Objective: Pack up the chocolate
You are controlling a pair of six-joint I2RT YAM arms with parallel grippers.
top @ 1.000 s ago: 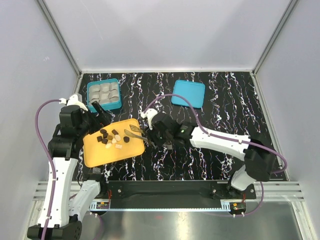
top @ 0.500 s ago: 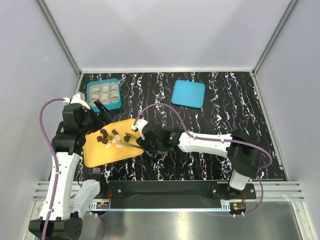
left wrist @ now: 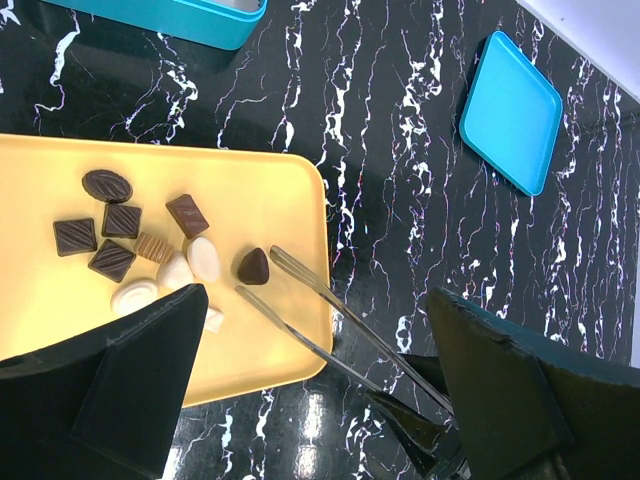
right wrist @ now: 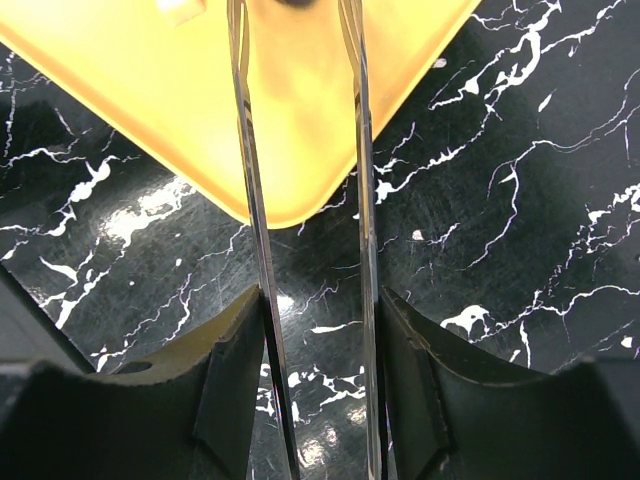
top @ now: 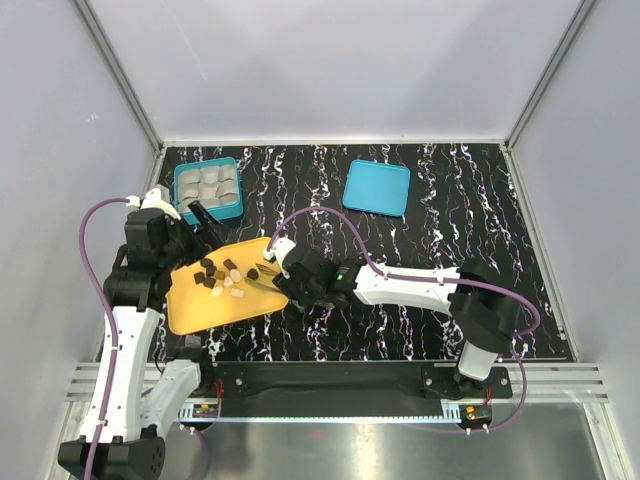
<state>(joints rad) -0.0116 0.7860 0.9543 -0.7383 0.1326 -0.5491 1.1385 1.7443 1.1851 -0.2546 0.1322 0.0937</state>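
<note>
Your right gripper (right wrist: 318, 340) is clamped on the tweezers (left wrist: 340, 310). The prongs are spread and reach in over the orange tray (top: 190, 310), with the tips either side of one dark piece (left wrist: 253, 266). The rest of the chocolate (top: 222, 277) sits clustered on that tray. Your left gripper (top: 196, 230) hangs wide open and empty over the tray's far corner, near the teal box (top: 208, 188).
</note>
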